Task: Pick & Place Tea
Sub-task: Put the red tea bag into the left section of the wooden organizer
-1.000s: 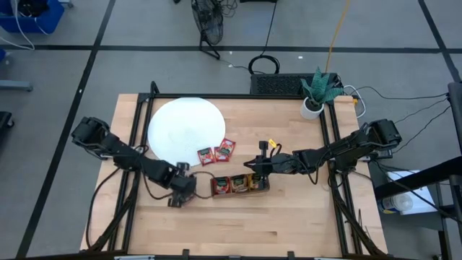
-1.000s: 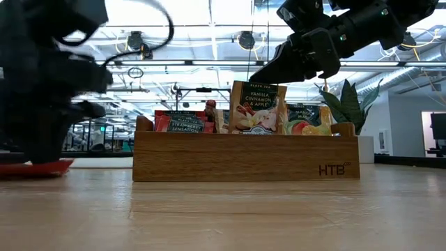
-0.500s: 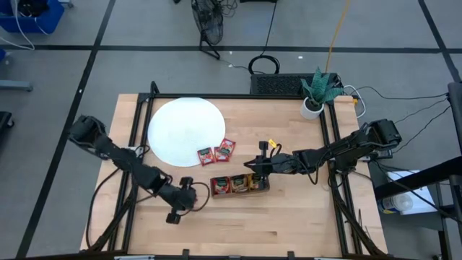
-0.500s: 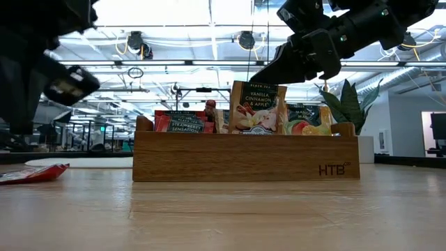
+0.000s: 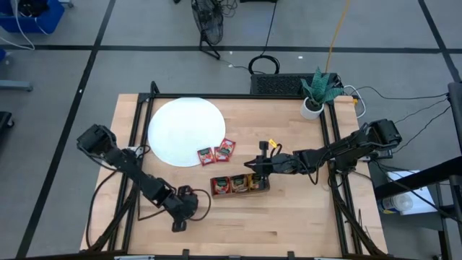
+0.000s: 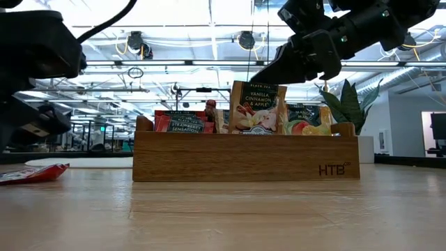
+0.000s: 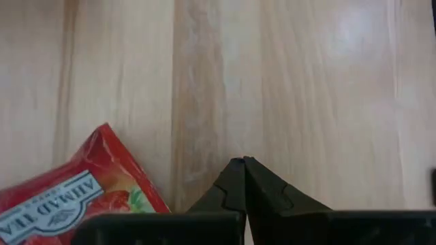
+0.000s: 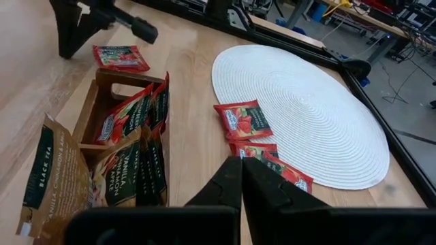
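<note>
Now looking first at the loose red sachet (image 8: 121, 58): lying flat on the bare table (image 5: 289, 224), just off the nine o'clock end of the wooden tray (image 5: 240, 185) and not touching it, taking the table from above with the plant (image 5: 317, 90) side as twelve. Also finding three more red sachets (image 5: 206, 154) at about eleven o'clock from the tray, at the five o'clock rim of the white disc (image 5: 180, 126), one resting on it, another overlapping its edge. Seeing the rest of the tea standing upright in the tray's compartments, with a brown cinnamon sachet (image 6: 255, 107) sticking up highest near the middle.

Moving outward to the left gripper (image 7: 243, 163): hanging low over bare wood at about seven o'clock from the tray, fingers pressed together, carrying nothing. Judging the loose sachet to be lying close beside it, roughly toward one o'clock, and to the side of the fingertips rather than ahead of them, with only a part showing in the left wrist view. Being by far the nearer arm to this sachet.

Turning to the right gripper (image 5: 261, 165): hovering above the tray from the three o'clock side, tips closed and empty, pointing toward nine o'clock along the tray's long axis, just over the cinnamon sachet and apparently clear of it. Probably needing to open before taking any sachet; guessing the right arm to be better placed for the tray, the left one for the wood.
</note>
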Robot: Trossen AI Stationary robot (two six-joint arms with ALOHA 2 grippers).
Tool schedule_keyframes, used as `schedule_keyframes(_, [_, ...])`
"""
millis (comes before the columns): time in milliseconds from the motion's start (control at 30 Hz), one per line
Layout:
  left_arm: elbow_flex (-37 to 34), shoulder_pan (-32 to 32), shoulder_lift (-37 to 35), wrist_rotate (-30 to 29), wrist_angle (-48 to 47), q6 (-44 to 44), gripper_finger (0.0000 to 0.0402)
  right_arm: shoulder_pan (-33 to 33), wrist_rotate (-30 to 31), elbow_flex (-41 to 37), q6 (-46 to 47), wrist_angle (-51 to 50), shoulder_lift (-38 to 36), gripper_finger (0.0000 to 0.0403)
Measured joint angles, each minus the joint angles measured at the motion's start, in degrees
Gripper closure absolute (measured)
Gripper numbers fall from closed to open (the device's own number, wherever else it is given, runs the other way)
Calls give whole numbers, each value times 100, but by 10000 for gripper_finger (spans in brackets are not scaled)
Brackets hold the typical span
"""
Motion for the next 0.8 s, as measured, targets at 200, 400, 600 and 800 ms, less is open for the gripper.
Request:
schedule_keyframes(200, [4,-108,-3,78,-613,-720,395,0,0,-19,-4,-2,0,403])
schedule_keyframes(400, [20,-97,-11,27,-887,-1144,394,0,2,-21,-4,0,0,403])
schedule_keyframes(600, [20,-29,-9,20,-968,-1407,397,0,2,-21,-4,0,0,403])
schedule_keyframes(800, [33,-68,-20,-529,-1331,-2133,398,0,2,-23,-4,-1,0,403])
